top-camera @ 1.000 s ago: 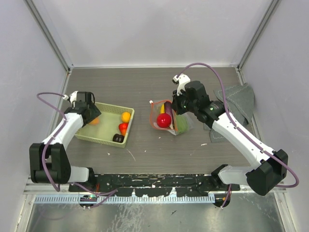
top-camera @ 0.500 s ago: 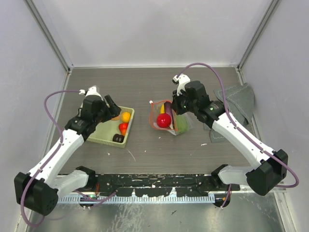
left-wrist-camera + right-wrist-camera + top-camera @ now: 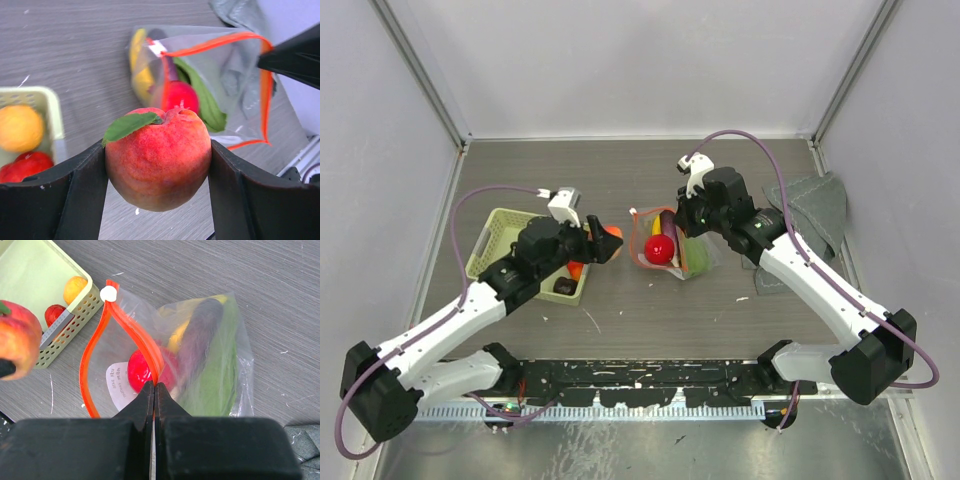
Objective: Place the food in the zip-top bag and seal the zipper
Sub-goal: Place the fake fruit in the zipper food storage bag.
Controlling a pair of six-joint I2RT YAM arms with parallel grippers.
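Basically gripping a peach (image 3: pixel 157 157) in the left hand (image 3: pixel 601 245) above the middle of the desk (image 3: pixel 570 170), pinching the zipper (image 3: pixel 135 335) with the clenched right hand (image 3: pixel 154 390) to prop the zip-top bag (image 3: pixel 215 375) open for it.

Clear zip-top bag (image 3: pixel 686 256) at frame centre, mouth gaping left, red-orange zipper (image 3: pixel 215 43) unsealed. Food inside (image 3: pixel 661 249): red, yellow, purple, green. Peach (image 3: pixel 610 238) just left of mouth.

L gripper (image 3: pixel 158 172) clamped a red-orange peach (image 3: pixel 157 150) w/ green leaf btwn its black fingers (image 3: pixel 60 200). Behind it lay the zip-top bag (image 3: pixel 240 85), zipper (image 3: pixel 215 44) gaping, w/ red, yellow & green food (image 3: pixel 181 96) inside; basket (image 3: pixel 50 107) at left held orange & red pieces (image 3: pixel 20 127).
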